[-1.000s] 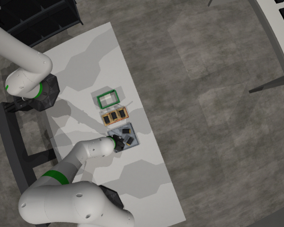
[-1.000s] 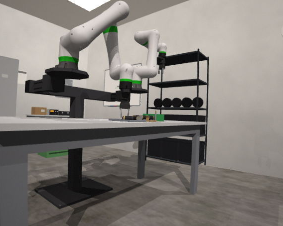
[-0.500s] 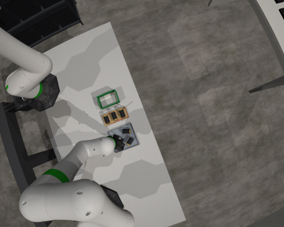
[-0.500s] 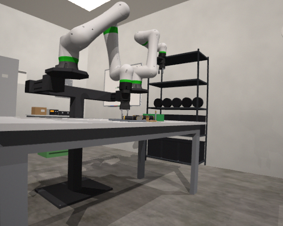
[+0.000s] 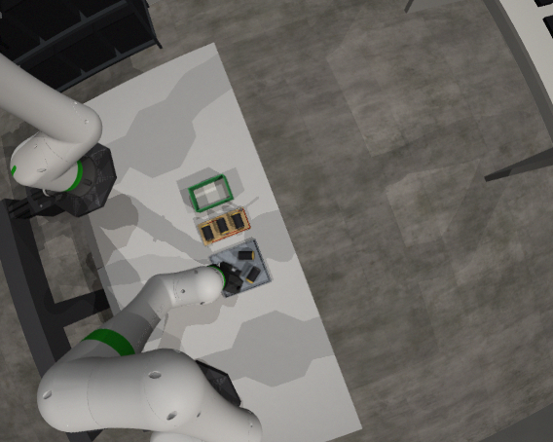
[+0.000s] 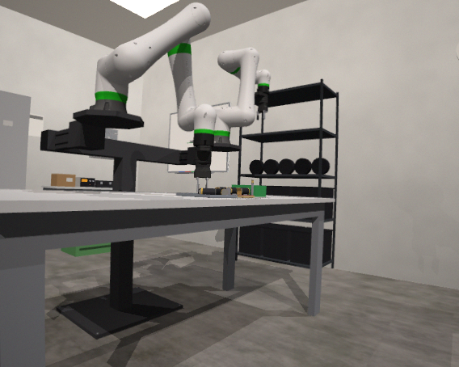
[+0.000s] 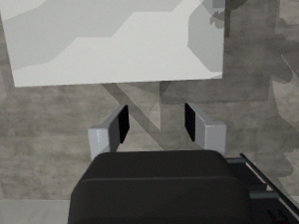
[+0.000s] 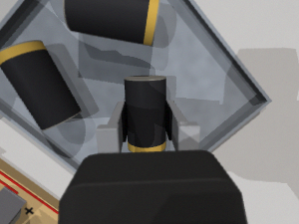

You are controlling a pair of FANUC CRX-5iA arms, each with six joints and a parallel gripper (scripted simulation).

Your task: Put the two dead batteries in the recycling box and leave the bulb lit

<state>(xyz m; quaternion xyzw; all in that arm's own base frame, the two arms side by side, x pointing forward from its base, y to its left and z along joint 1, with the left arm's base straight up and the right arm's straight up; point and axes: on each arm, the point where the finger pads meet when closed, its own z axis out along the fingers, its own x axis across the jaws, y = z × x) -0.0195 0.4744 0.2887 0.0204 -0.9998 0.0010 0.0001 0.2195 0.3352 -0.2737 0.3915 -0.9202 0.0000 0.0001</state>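
Note:
The grey tray (image 5: 263, 260) (image 8: 199, 84) holds three black batteries with gold ends. One battery (image 8: 107, 19) (image 5: 246, 255) and another battery (image 8: 42, 84) (image 5: 252, 275) lie loose. My right gripper (image 8: 146, 112) (image 6: 202, 191) is low in the tray, its pads against both sides of the third battery (image 8: 146, 91), which lies flat with its gold end toward the palm. The orange holder (image 5: 214, 229) (image 8: 42, 213) carries three batteries side by side. The green recycling box (image 5: 228, 187) (image 6: 260, 191) stands upright beyond it. My left gripper (image 7: 156, 115) (image 6: 260, 117) is open, empty and high up. Whether the bulb is lit cannot be told.
Tray, holder and box stand in a row on the white table (image 5: 275, 350) (image 7: 125, 59), close together. The tray walls (image 8: 239, 64) rise around the batteries. A black shelf rack (image 6: 322, 133) (image 5: 80, 49) stands behind the table.

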